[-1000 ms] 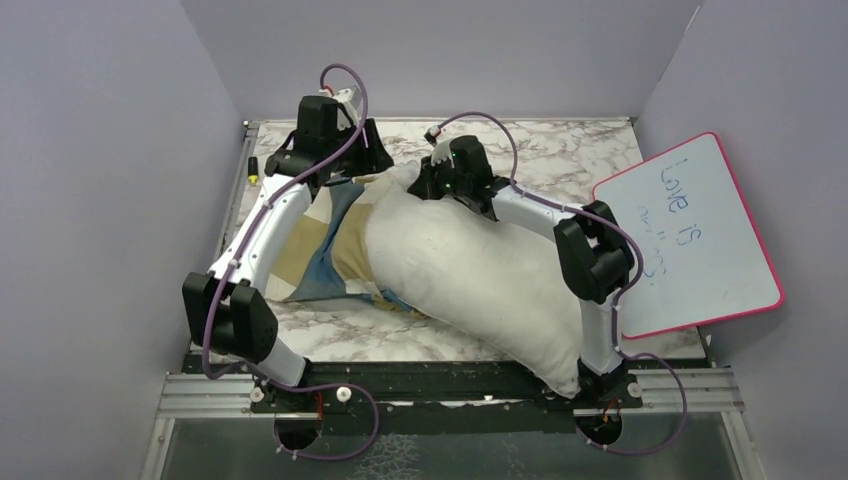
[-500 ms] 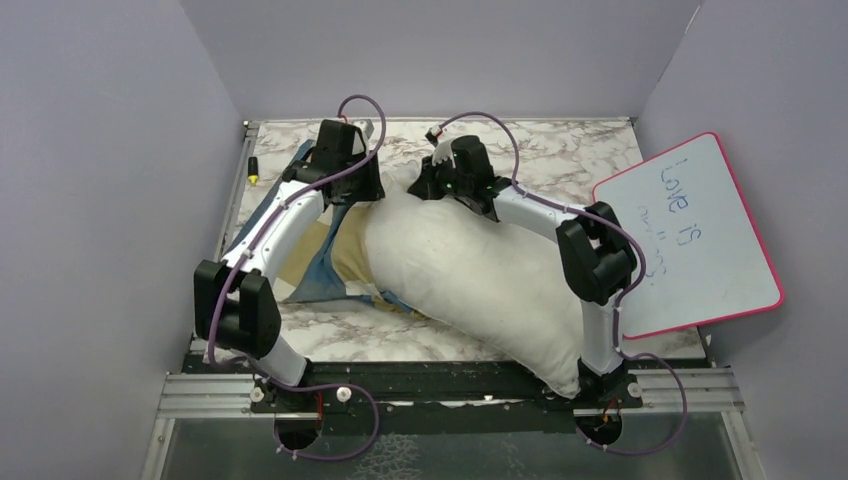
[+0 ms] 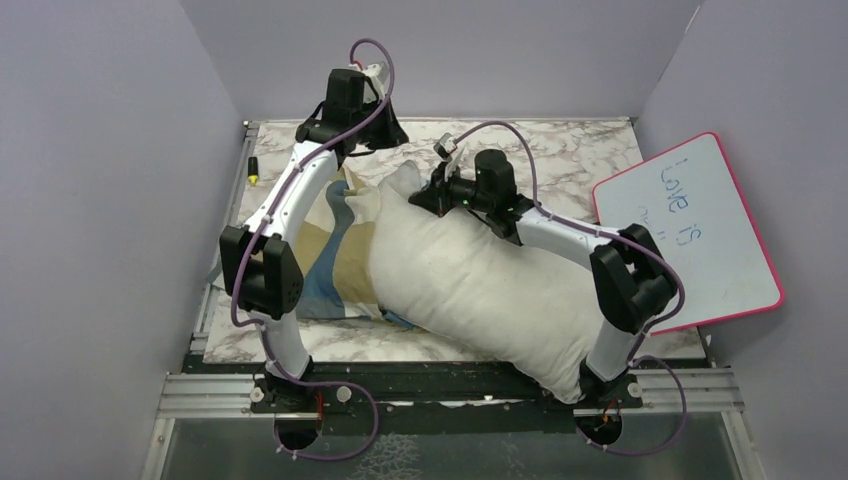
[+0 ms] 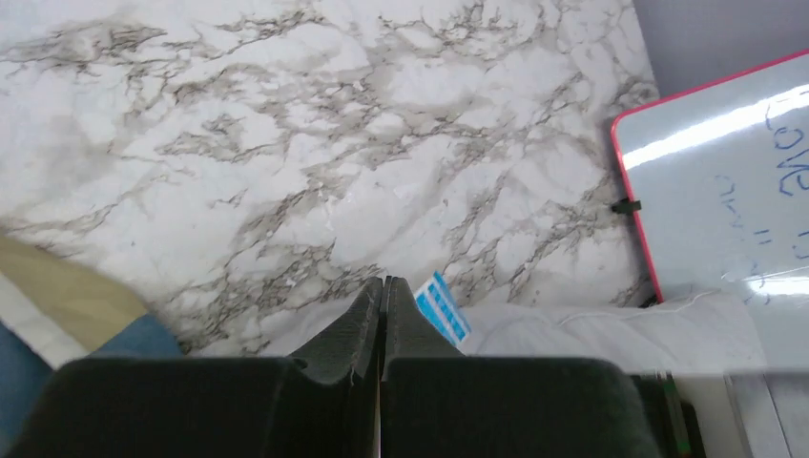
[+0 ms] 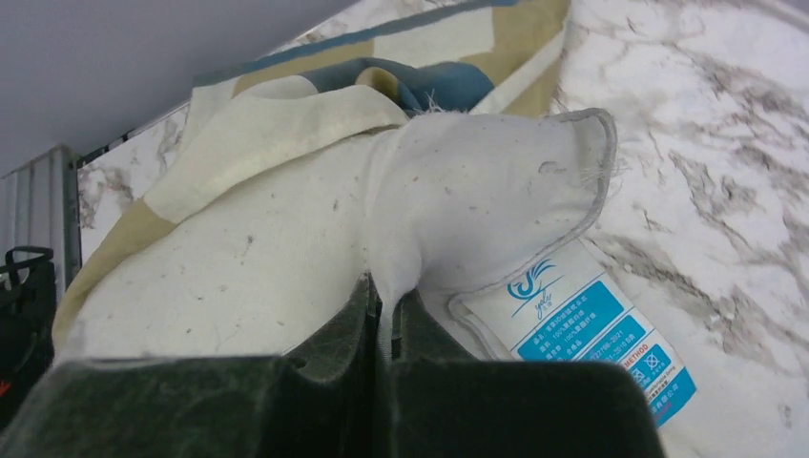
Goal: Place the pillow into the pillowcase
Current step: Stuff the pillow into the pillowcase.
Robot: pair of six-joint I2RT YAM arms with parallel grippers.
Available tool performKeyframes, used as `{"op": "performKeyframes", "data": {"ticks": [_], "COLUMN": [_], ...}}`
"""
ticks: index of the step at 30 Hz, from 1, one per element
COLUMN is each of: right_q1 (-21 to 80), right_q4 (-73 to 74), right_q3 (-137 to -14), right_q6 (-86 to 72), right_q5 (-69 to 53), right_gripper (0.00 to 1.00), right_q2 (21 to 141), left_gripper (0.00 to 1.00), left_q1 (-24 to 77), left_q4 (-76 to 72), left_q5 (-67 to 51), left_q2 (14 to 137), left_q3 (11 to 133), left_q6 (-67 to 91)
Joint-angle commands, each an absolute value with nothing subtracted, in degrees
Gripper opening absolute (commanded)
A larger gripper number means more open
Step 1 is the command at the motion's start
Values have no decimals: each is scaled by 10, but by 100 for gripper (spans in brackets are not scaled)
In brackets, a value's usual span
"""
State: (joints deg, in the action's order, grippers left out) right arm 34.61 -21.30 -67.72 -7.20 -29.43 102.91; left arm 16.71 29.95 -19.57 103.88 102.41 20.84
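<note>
Having just lifted away from the pillowcase (image 3: 335, 270), the left fingers (image 4: 364, 320) are sitting shut and empty above the surface (image 4: 286, 143), while the right fingers (image 5: 348, 329) are pinching the corner of the pillow (image 3: 480, 280) at the case's mouth, so insertion is probably stalling.

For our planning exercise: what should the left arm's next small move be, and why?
Probably reopen the left gripper and lower it to the pillowcase edge beside the pillow. Its fingers are shut above the marble table with no fabric visibly between them, while the right gripper pinches the pillow's corner.
</note>
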Motion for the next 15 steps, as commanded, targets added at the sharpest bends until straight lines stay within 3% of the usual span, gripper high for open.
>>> {"op": "performKeyframes", "data": {"ticks": [1,3,7,10,15], "right_q1": [359,360,361,360,360], "right_q4": [-242,-270,-174,-192,-190], "right_q3": [-643,-632,-690,-672,-660], "right_q6": [-13,-5,15,9,1], "right_q5": [-370,-374,-319,-308,-303], "right_gripper": [0,0,0,0,0], "right_q2": [1003,1011,1042,1033,1017], "left_gripper": [0,0,0,18,35], "left_q1": [169,170,170,170,170], "left_q4": [261,260,314,387,484], "left_q5": [-267,-285,-229,-157,-27], "left_q2": [1090,1105,1102,1082,1025], "left_q3": [1062,1069,1072,1075,1042], "left_q6": [247,251,235,206,179]}}
